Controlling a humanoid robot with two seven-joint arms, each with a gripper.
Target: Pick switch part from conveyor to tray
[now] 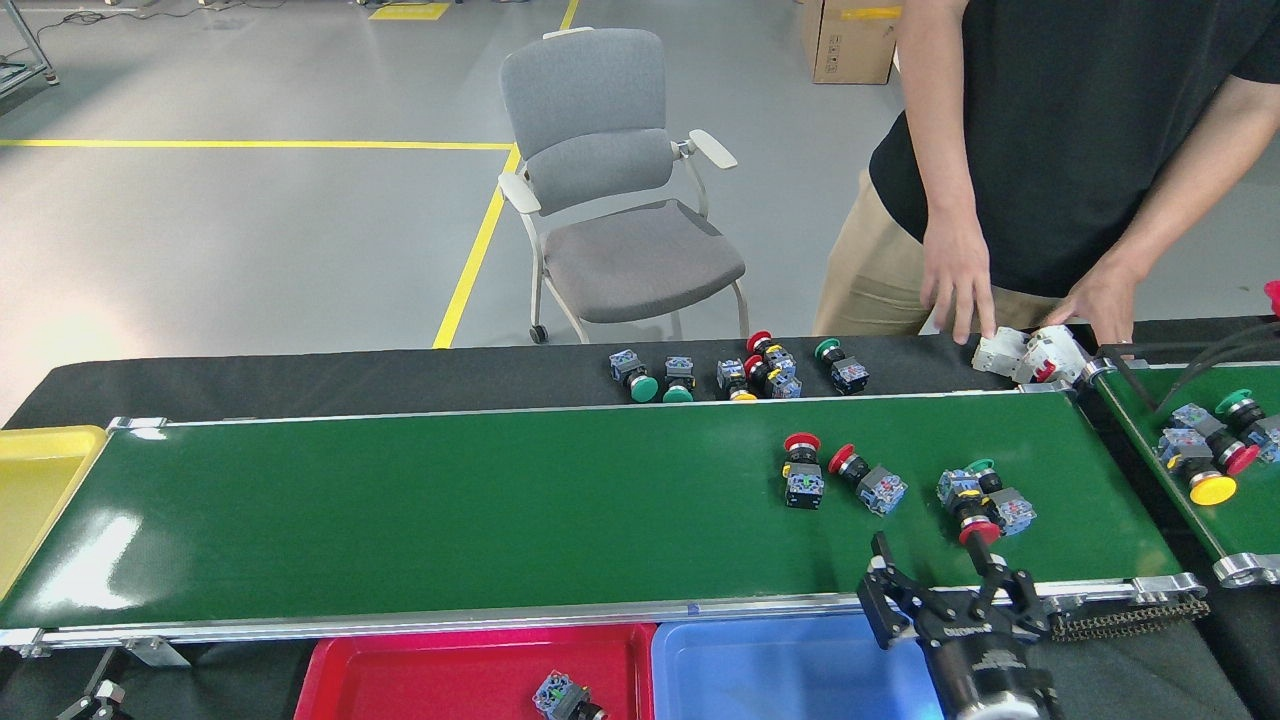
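The conveyor (450,500) runs across the head view as a wide green belt. Near its right end lie a red-capped switch part (803,470), a second red-capped one (866,480), and a touching pair (985,500) with green and red caps. My right gripper (935,560) is open and empty, standing at the belt's near rail just in front of the pair. The red tray (400,670) holds one switch part (565,697). The blue tray (790,665) beside it has nothing in it. A dark part of my left gripper (95,700) shows at the bottom left edge.
Several switch parts (740,372) lie on the black cloth behind the belt. A person stands at the back right, hands (960,290) on white parts (1030,355). A smaller green belt (1190,520) carries more switches. A yellow tray (35,490) sits far left, a grey chair (620,190) behind.
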